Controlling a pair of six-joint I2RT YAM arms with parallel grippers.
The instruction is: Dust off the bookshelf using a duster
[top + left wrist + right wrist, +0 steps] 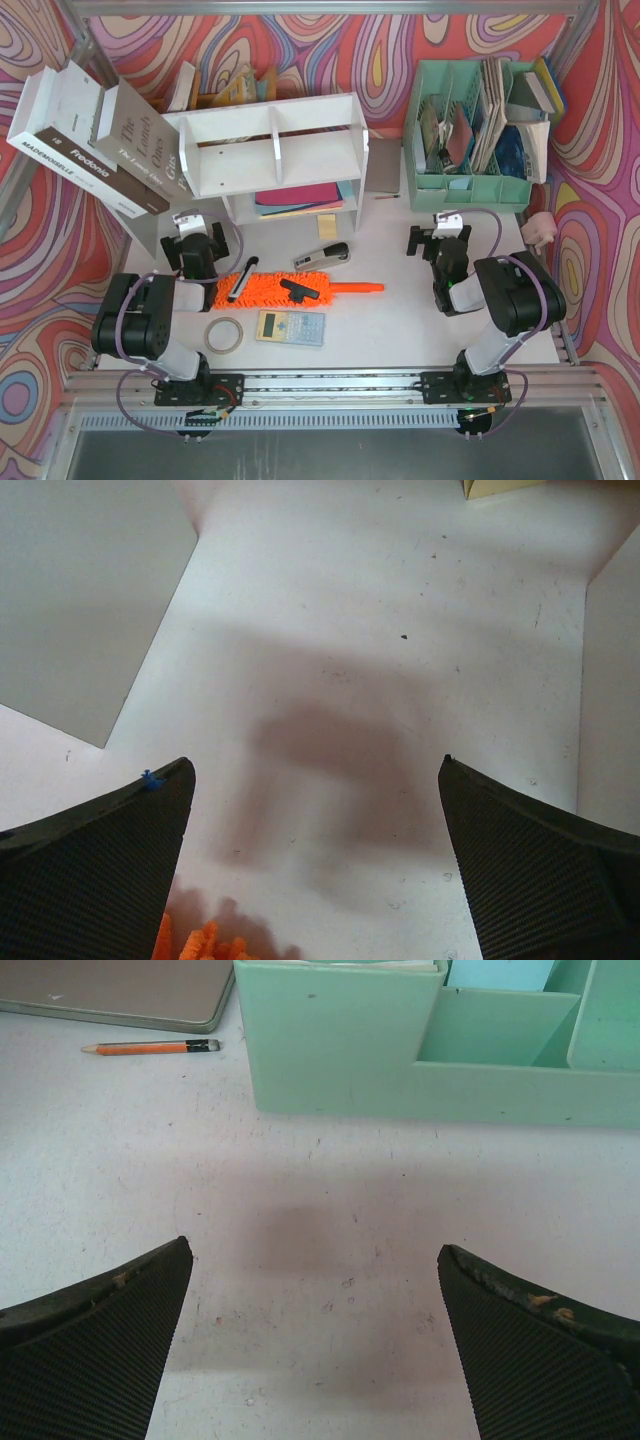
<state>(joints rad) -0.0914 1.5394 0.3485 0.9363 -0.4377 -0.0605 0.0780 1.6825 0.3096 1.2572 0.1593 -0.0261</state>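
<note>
Duster [268,288] lies on the table [400,320] before the bookshelf [262,117] — left end effector [315,770] and right end effector [312,1245] both spread wide, empty.

Far left, the white book [62,135] spine reads "MADEMOISELLE" and the brown one "Fredonia"; the grey book [140,142] beside it reads "The Lonely"

White 2-tier bookshelf [260,118] upright at rear; orange fluffy duster [268,287] flat just before it, handle pointing right.
</note>
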